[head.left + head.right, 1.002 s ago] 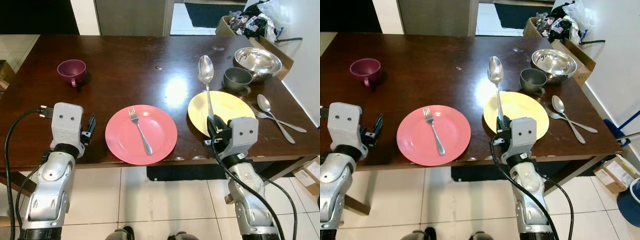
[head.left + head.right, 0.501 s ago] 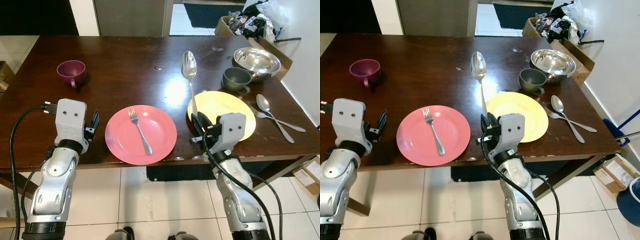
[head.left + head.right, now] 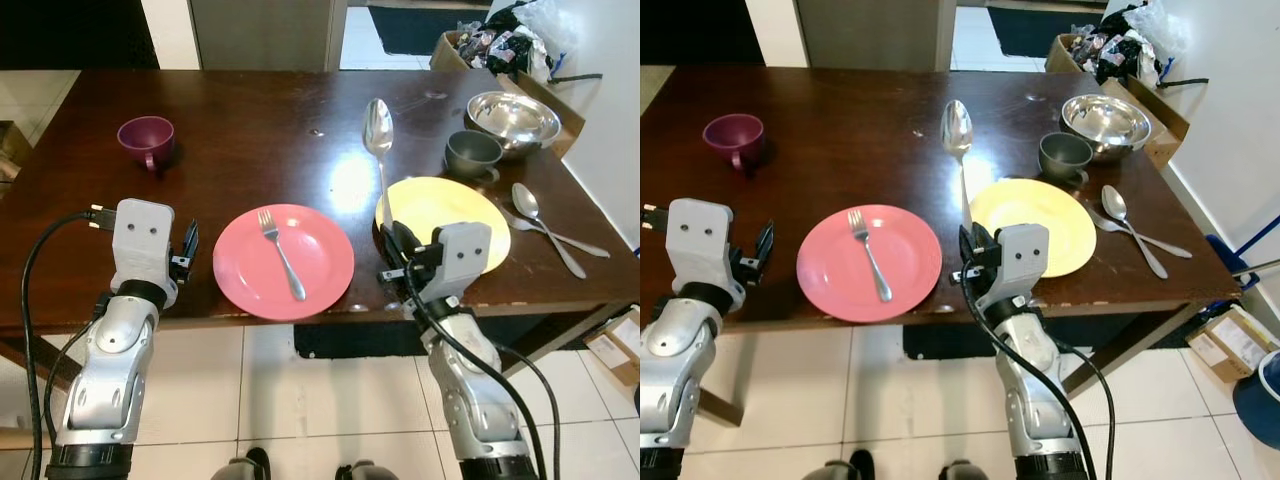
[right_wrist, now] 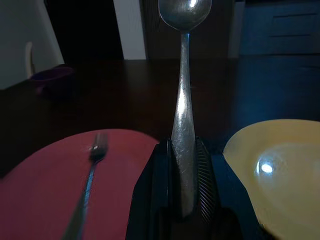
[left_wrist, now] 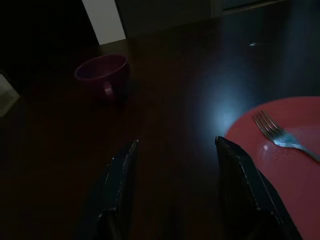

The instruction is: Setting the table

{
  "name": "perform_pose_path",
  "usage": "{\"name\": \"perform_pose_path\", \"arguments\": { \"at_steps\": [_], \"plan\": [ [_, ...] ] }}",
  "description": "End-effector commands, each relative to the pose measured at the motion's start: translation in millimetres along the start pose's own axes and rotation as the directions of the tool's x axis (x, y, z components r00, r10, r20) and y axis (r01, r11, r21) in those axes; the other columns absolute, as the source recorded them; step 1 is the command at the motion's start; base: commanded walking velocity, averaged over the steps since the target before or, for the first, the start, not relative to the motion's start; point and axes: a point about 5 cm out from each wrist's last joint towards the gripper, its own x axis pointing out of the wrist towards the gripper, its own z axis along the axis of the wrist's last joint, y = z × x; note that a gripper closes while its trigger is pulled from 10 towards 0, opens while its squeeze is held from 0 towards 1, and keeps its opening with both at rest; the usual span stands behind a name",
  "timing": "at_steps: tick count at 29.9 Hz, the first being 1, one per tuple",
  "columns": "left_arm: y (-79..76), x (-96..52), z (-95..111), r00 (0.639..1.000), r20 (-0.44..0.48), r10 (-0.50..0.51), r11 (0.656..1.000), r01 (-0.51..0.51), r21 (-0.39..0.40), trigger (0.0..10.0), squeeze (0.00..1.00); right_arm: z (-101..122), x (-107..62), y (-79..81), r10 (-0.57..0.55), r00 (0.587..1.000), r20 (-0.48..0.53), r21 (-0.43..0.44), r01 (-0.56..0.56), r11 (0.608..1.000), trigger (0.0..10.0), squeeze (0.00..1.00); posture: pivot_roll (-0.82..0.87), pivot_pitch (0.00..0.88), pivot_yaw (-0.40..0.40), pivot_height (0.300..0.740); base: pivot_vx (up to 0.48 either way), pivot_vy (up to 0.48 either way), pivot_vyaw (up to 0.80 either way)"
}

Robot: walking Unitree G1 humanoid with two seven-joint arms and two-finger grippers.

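Observation:
My right gripper is shut on the handle of a silver spoon, which points away from me, bowl end out, between the pink plate and the yellow plate. The right wrist view has the spoon clamped between the fingers. A fork lies on the pink plate. My left gripper is open at the table's near edge, left of the pink plate, with nothing in it. A purple cup stands far left.
A grey cup and a steel bowl stand at the back right. Another spoon and a fork lie right of the yellow plate. A box of clutter sits on the floor beyond the table's far right corner.
My right gripper has carried the spoon leftward, from over the yellow plate to the gap between the two plates. The left arm has shifted slightly.

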Motion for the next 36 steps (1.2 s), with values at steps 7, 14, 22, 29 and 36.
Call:
{"name": "perform_pose_path", "arguments": {
  "at_steps": [7,14,22,29,36],
  "plan": [
    [-0.2,-3.5,-5.5,1.000,-0.019,-0.003,1.000,0.003,0.011,10.0,0.00,-5.5,-1.0,-0.9,-0.009,1.000,-0.023,0.021,0.009,1.000,10.0,0.00,-0.07,0.029,0.048,0.740,-0.364,0.000,0.00],
    [0.4,-3.6,-5.3,1.000,-0.018,-0.005,1.000,0.005,0.013,10.0,0.00,-6.2,-0.8,-0.5,-0.008,1.000,-0.024,0.023,0.008,1.000,10.0,0.00,-0.06,0.026,0.051,0.740,-0.365,0.000,0.00],
    [1.0,-3.5,-5.4,1.000,-0.017,-0.004,1.000,0.004,0.013,10.0,0.00,-6.8,0.0,0.1,-0.003,1.000,-0.024,0.026,0.004,1.000,10.0,0.00,-0.06,0.023,0.051,0.740,-0.364,0.000,0.00],
    [1.2,-3.8,-5.4,1.000,-0.017,-0.004,1.000,0.005,0.013,10.0,0.00,-6.5,1.0,0.9,0.002,1.000,-0.022,0.028,-0.002,1.000,10.0,0.00,-0.06,0.017,0.052,0.740,-0.364,0.000,0.00],
    [0.7,-4.1,-5.2,1.000,-0.016,-0.005,1.000,0.005,0.012,10.0,0.00,-6.9,1.3,1.2,0.006,1.000,-0.022,0.031,-0.005,1.000,10.0,0.00,-0.06,0.017,0.052,0.740,-0.365,0.000,0.00]
  ]
}}
